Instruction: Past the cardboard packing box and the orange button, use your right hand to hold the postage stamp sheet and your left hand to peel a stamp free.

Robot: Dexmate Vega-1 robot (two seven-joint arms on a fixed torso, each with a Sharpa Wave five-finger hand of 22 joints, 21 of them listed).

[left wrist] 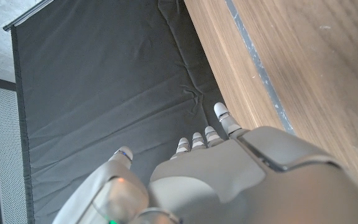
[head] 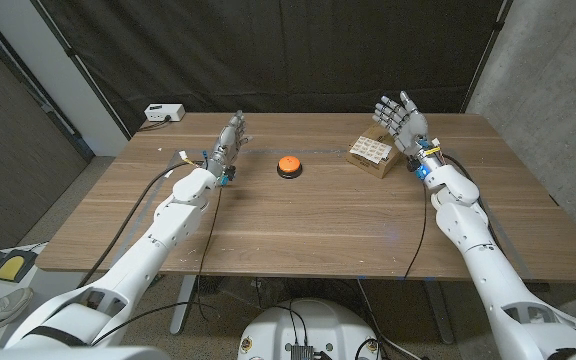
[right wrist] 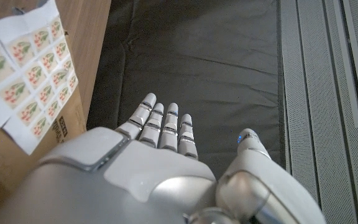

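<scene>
Over on the left side of the wooden table [head: 298,220], the left hand [head: 230,138] stands raised on its edge, fingers straight and close together, holding nothing; its wrist view shows that hand [left wrist: 229,180] reaching along the table edge toward the black curtain [left wrist: 104,93]. A white box [head: 163,113] with cables sits at the far left corner. Centre stage, the orange button [head: 289,165] on its dark base, well apart from both hands. Moving right, the cardboard packing box [head: 374,154] lies near the far edge, and on top of it the postage stamp sheet [head: 368,148], its long axis running diagonally across the box. Just beside the box, the right hand [head: 400,118] is up, palm forward, fingers spread wide, gripping nothing. From the right wrist, that hand [right wrist: 160,168] sits next to the stamp sheet [right wrist: 23,68], and here the stamps show red flower pictures in several rows; a small label on the box [right wrist: 17,155] is too blurred to read.
</scene>
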